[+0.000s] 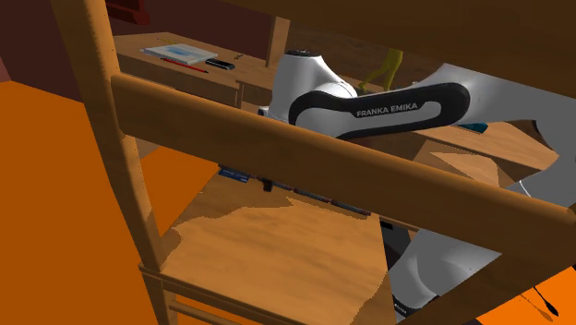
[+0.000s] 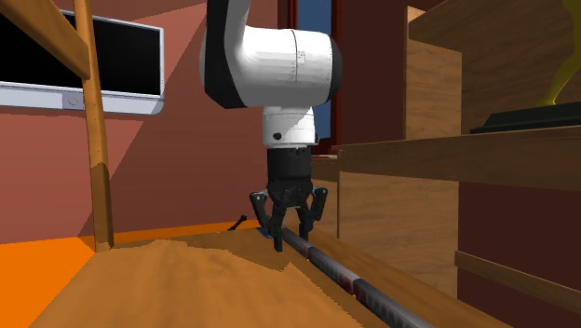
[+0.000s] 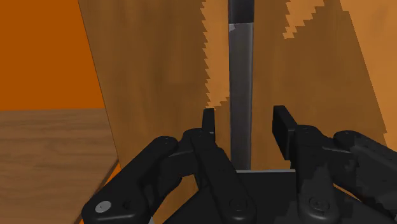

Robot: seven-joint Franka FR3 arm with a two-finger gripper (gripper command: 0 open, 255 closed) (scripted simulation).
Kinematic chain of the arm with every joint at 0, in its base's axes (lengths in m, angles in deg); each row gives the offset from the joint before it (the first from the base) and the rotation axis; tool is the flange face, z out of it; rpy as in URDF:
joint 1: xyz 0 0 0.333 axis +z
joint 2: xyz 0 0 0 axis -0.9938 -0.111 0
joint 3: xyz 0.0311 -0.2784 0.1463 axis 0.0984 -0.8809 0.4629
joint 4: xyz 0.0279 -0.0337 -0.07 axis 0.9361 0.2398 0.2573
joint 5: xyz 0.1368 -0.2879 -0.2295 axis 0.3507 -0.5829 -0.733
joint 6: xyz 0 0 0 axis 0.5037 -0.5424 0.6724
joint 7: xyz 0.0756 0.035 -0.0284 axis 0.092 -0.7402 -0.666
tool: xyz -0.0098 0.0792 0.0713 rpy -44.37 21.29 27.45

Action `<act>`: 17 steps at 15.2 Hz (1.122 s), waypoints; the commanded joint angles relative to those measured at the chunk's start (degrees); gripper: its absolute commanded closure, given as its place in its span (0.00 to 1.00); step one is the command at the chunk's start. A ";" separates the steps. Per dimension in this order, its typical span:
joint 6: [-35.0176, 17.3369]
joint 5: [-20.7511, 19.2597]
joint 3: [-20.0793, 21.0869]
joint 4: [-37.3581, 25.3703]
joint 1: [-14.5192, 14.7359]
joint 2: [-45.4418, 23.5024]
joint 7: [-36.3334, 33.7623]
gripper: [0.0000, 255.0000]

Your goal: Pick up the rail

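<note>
Floor (image 1: 55, 185): orange. Walls (image 2: 195, 140): dull red. Bench (image 2: 177, 289): light grained wood. Chair back (image 1: 305, 148): wooden slats, foreground. Screen (image 2: 74, 56): black, pale-framed, wall-mounted. Cabinet (image 2: 438, 102): wood, beside bench. Window (image 2: 317, 23): blue pane.

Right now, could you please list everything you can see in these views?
rail: one, dark grey, on the wooden surface, between the fingers.
wooden surface: one, brown, under the rail.
slatted wooden frame: one, brown, nearest the shoulder camera.
screen: one, black, pale frame, on the reddish wall.
booklet: one, pale, on the far desk.
floor: one, orange, beneath everything.
arm: one, white, dark joints, reaching down.
gripper: one, black, open, astride the rail.
</note>
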State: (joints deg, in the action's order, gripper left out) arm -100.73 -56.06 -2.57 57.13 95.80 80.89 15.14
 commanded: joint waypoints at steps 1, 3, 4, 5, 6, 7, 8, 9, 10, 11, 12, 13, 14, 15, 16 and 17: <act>-0.20 -0.61 -0.16 0.27 -0.17 -0.23 -0.03 1.00; -0.53 -0.60 -0.07 0.48 -0.13 -0.34 -0.15 1.00; -0.46 -0.65 -0.16 0.39 -0.19 -0.37 -0.02 1.00; -0.23 -0.56 -0.31 0.69 -0.20 0.16 0.19 1.00; -0.10 -0.54 -0.25 0.61 -0.15 0.22 0.08 1.00; -0.44 -0.65 -0.31 0.58 -0.26 -0.16 0.19 1.00; -0.27 -0.58 -0.04 0.25 -0.29 -0.30 -0.01 1.00; 0.55 -0.55 -0.08 -0.30 -0.31 -0.04 0.05 1.00; 1.36 -0.52 -0.15 -0.86 -0.31 0.22 0.11 1.00; 2.16 -0.50 -0.20 -1.44 -0.31 0.44 0.16 1.00; 2.96 -0.48 -0.26 -2.03 -0.31 0.66 0.21 1.00; 3.76 -0.46 -0.32 -2.63 -0.31 0.87 0.26 1.00; 4.56 -0.44 -0.38 -3.24 -0.32 1.06 0.31 1.00; 5.35 -0.43 -0.43 -3.86 -0.32 1.23 0.35 1.00; 6.15 -0.43 -0.49 -4.49 -0.33 1.40 0.40 1.00; 6.94 -0.42 -0.54 -5.14 -0.34 1.55 0.44 1.00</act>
State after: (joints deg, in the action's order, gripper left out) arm -94.75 -56.50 -3.04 52.68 95.47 82.19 15.52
